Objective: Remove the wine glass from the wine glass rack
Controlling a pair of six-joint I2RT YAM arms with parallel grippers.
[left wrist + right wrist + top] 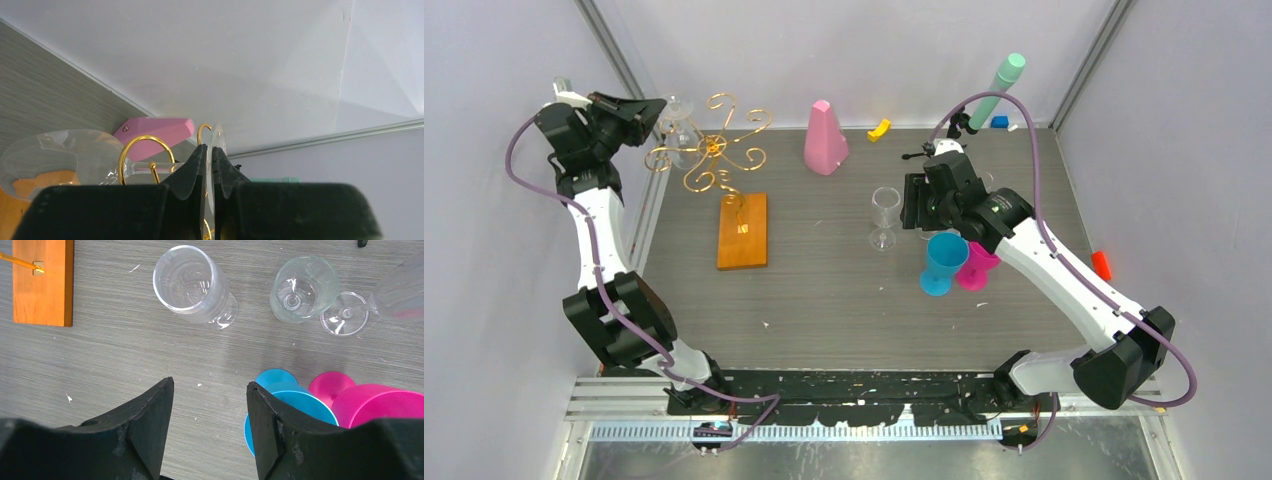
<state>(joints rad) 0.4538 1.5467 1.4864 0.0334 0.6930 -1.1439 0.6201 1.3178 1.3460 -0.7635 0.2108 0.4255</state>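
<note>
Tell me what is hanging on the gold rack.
One clear wine glass, stem through a gold loop of the rack; the left pincer is shut on its foot. Other arms look bare. The pincer covers the foot's lower half.

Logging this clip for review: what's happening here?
The left arm reaches to the top of the wine glass rack, jaws shut on the foot of a wine glass hanging there; it is not off yet. The right arm hovers with jaws open above other glasses and cups on the table.
</note>
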